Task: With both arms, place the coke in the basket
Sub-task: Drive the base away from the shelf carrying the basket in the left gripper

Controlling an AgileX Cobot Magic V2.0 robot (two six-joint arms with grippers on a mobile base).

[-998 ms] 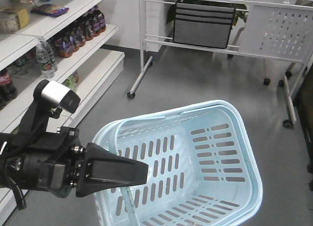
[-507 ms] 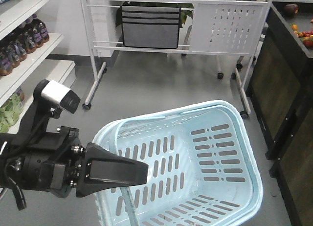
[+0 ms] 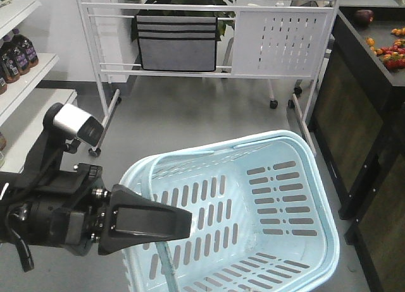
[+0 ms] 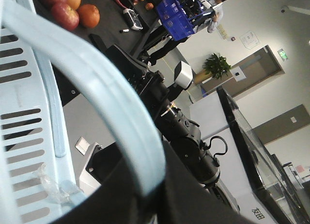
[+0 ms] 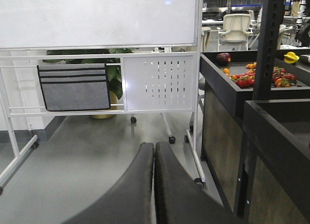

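Findings at the moment of inspection.

My left claw [image 3: 180, 224] was clamped on the near left part of the basket's rim. In the left wrist view the pale blue rim [image 4: 111, 103] curved across the frame and ran down into my black fingers. The small silver-grey cylinder [image 3: 76, 124] sat on top of that arm.

The basket [image 3: 278, 197] hung tilted above the grey floor [image 3: 190, 115]. Its open mouth faced up and towards the front camera, and its slotted walls and bottom were in plain sight. It sat low and centre in the front view, to the right of my left arm.

My right claw [image 5: 154, 149] was fully closed, its two dark fingers pressed flat together with nothing between them. It pointed level towards a white wheeled frame [image 5: 160, 83]. I could not tell from the front view where this claw sat relative to the basket. In the left wrist view my right arm [image 4: 186, 127] was beyond the basket rim and apart from it.

Surroundings: a grey fabric pocket [image 3: 177, 42] hung on the white frame behind the basket. A dark counter [image 3: 367, 45] with small red and orange produce [image 3: 389, 52] stood to the right. Bottles with purple labels [image 3: 18, 52] stood on a shelf at far left.
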